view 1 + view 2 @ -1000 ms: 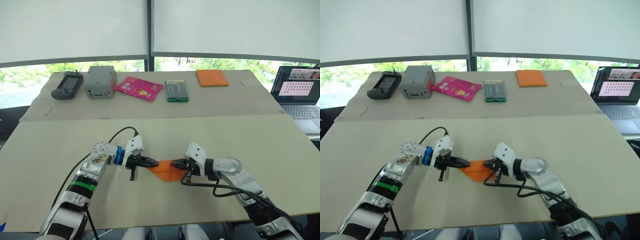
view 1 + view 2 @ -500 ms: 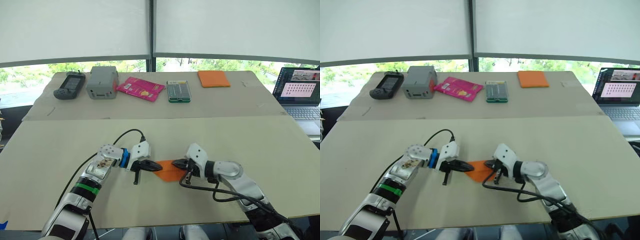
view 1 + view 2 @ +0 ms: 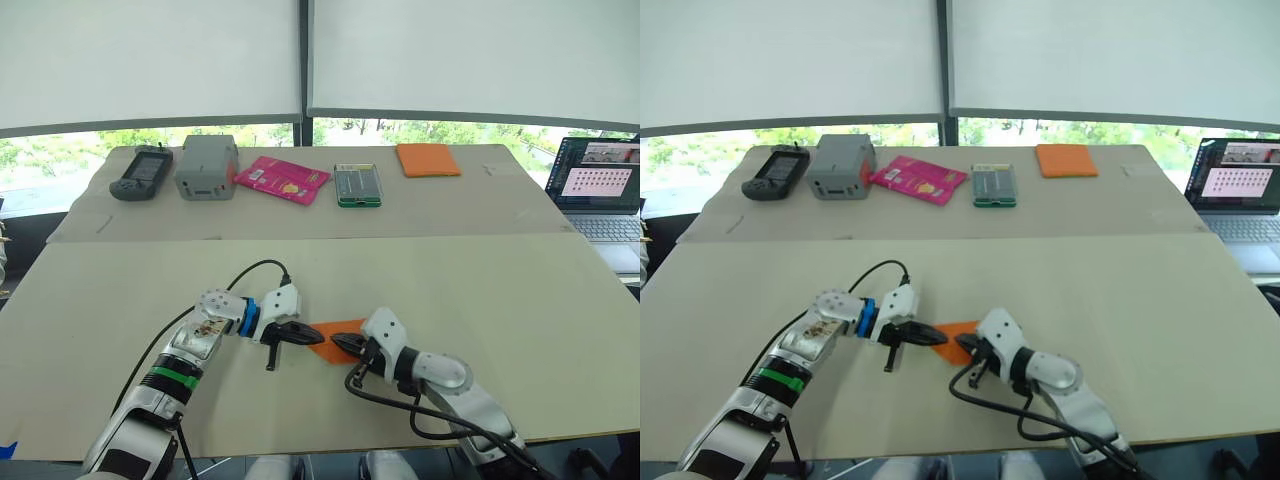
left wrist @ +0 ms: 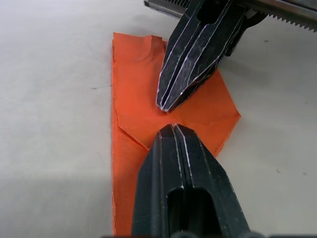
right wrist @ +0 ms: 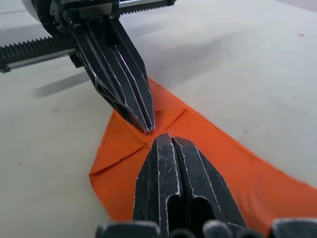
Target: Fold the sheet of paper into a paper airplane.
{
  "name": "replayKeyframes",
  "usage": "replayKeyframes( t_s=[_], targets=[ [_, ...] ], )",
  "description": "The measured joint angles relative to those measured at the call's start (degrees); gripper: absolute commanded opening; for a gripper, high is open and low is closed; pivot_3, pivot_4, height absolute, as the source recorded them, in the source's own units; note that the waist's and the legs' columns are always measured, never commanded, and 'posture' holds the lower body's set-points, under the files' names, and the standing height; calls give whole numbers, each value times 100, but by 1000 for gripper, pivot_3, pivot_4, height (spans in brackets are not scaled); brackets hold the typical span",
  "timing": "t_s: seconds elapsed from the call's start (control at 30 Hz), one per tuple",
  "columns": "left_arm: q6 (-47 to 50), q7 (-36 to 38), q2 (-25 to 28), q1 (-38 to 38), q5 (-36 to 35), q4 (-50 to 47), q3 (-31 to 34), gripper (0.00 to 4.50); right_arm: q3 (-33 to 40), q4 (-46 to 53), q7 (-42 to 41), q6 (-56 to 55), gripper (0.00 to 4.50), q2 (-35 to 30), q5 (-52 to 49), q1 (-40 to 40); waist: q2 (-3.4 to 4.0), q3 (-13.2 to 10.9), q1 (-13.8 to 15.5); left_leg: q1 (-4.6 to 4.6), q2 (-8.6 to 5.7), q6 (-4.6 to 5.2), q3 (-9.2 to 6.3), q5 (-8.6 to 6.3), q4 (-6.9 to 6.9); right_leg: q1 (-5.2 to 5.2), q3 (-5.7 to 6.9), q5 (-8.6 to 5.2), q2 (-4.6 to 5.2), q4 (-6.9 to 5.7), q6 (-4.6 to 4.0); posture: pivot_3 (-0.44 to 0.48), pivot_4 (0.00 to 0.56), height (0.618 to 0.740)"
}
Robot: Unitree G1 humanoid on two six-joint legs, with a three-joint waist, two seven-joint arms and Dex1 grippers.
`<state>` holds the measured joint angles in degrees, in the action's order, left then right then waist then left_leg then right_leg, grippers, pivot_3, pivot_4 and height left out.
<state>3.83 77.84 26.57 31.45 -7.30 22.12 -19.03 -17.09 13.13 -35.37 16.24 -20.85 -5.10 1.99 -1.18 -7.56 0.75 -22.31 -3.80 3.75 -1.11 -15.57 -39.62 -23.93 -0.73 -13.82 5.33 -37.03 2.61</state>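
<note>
The sheet of paper (image 3: 346, 327) is a creased orange wedge lying flat on the near table, with folded flaps showing in the left wrist view (image 4: 133, 84). My left gripper (image 3: 316, 338) comes in from the left, shut, its tip pressed onto the paper's middle (image 4: 172, 130). From the right, my right gripper (image 3: 337, 342) is also shut, with its tip down on the paper (image 5: 162, 140). The two tips nearly meet, point to point, over a crease. Neither gripper pinches the paper.
On the far table stand a black handheld device (image 3: 139, 172), a grey box (image 3: 206, 166), a pink packet (image 3: 281, 179), a green-edged case (image 3: 357, 184) and a thick orange pad (image 3: 427, 158). An open laptop (image 3: 598, 190) sits at the far right.
My right gripper has slid left across the paper until its tip almost touches the left gripper's tip, and that arm now reaches in from nearer. The left gripper edged right earlier and now holds.
</note>
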Motion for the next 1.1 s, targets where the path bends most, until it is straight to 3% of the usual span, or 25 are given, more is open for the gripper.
replayKeyframes(
  t_s=[0.2, 0.33, 0.6, 0.77, 0.93, 1.07, 1.1],
  targets=[
    [-223, 190, -49, 327, 30, 572, -65, 0, 681, -30, 347, -475, 30, -323, -16, -520, 0, 5, 61, 61, -1, 20, -10, -14, 2, 87, 5, -4, 2, 43, 7, 0, 150, 740],
    [-378, 272, -100, 426, 32, 819, -66, 0, 1148, -156, 495, -427, 30, -404, -84, -576, -5, 9, 73, 59, -2, 22, -10, -15, 1, 90, -2, -2, 8, 52, 10, 0, 150, 740],
    [-512, 292, -169, 453, 33, 952, -43, 0, 1461, -119, 503, -431, 30, -431, -288, -575, -2, 8, 99, 44, 1, 23, -11, -15, 1, 86, -13, 0, 23, 73, 13, 0, 150, 740],
    [-496, 288, -153, 413, 32, 924, 34, 0, 1314, 66, -102, -570, 30, -668, -431, -229, 14, 3, 42, 32, 3, 23, -9, -15, 2, 76, -9, 1, 19, 72, 15, 0, 150, 740],
    [-173, 224, -65, 215, -38, 554, 202, 0, 804, 255, -752, -519, 30, -995, -408, 161, 14, 2, 0, 13, 5, 23, -11, -15, 2, 71, -6, 1, 14, 71, 15, 0, 150, 740],
    [1251, -28, 716, -385, -554, -811, 810, 0, 870, 267, -1181, 411, 30, -1292, -936, 522, 13, -12, -115, -68, 7, 13, -3, -10, -4, -29, -20, 1, 26, 18, 14, 0, 150, 740],
    [1542, -117, 835, -434, -675, -1049, 983, 261, 935, 263, -1258, 582, 10, -1380, -1037, 539, 14, -12, -115, -85, 8, 4, -8, -4, -5, -44, -20, 2, 24, 17, 13, 0, 150, 740]
  ],
)
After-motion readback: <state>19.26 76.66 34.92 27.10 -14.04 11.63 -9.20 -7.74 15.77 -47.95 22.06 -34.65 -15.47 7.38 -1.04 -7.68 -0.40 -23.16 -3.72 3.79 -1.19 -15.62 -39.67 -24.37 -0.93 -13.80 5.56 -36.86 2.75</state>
